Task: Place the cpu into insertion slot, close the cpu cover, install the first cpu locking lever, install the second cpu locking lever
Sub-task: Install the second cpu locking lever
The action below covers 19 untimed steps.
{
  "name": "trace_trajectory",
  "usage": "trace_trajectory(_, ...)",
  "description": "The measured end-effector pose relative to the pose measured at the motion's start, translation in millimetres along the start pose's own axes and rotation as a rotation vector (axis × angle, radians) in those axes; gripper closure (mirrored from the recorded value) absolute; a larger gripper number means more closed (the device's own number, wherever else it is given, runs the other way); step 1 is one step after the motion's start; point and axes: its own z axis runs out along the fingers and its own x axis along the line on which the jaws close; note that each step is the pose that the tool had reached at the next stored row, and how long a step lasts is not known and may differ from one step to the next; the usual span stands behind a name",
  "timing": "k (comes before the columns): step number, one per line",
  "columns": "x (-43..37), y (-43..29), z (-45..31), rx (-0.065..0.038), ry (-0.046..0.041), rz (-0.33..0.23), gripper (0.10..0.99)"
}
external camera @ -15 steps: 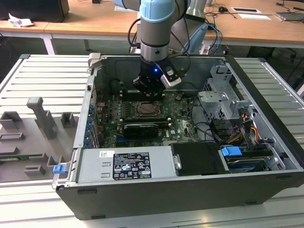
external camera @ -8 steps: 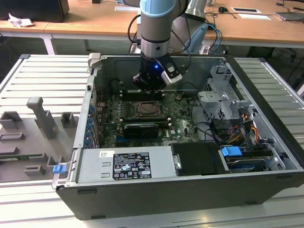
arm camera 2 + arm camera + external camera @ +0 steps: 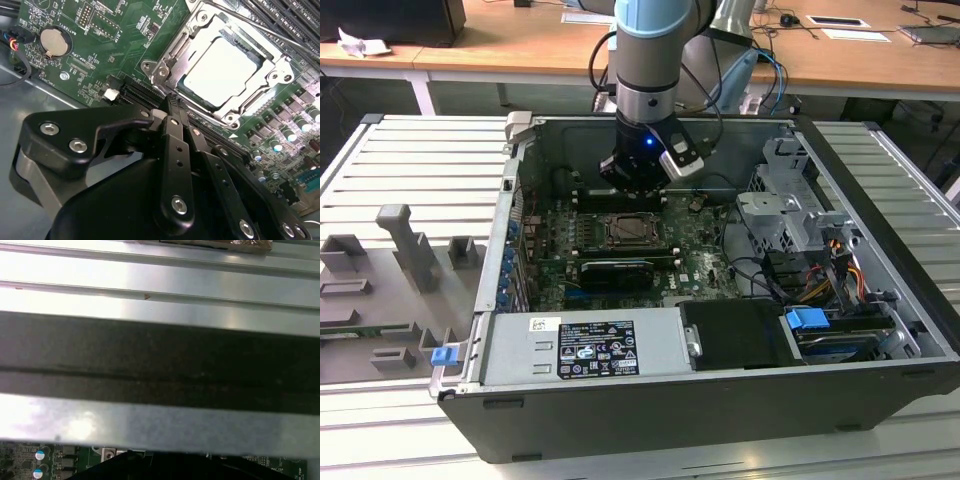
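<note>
Black fingers (image 3: 172, 107) of my hand (image 3: 172, 102) pressed together, empty; cpu (image 3: 225, 70) seated under closed cpu cover (image 3: 172, 55); levers need careful hooking.

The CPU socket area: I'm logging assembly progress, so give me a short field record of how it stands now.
cpu: seated in the insertion slot, pale metal top showing
cpu cover: lying down over the chip, framing it
gripper: fingers together, empty, beside the socket's edge
arm position: above the motherboard, inside the open computer case
</note>
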Motion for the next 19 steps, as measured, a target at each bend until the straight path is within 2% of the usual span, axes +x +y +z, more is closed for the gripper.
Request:
trace_trajectory(14,0.4,-5.0,-0.3,0.0,-0.0001,0.0,0.98)
trace_trajectory(19,0.3,-5.9,-2.5,0.0,0.0,0.0,0.98)
